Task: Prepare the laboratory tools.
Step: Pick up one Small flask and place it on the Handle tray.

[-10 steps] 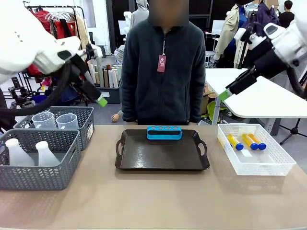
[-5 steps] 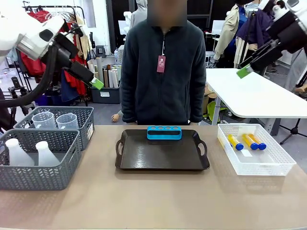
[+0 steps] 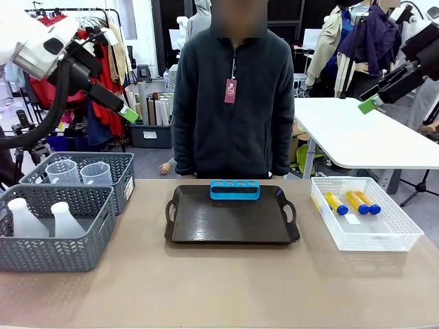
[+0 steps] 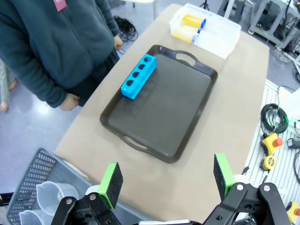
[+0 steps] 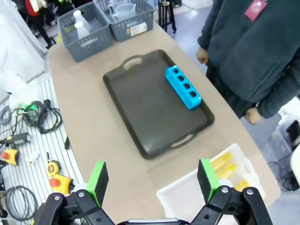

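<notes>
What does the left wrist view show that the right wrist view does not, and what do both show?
Left wrist view: the open left claw and the blue caps on the tubes. Right wrist view: the open right claw, and two white bottles in a grey basket. Both: the dark tray, the blue rack, the white basket and the person.

The left hand [image 3: 127,114] and right hand [image 3: 370,104] have lifted higher and swung outward.
</notes>
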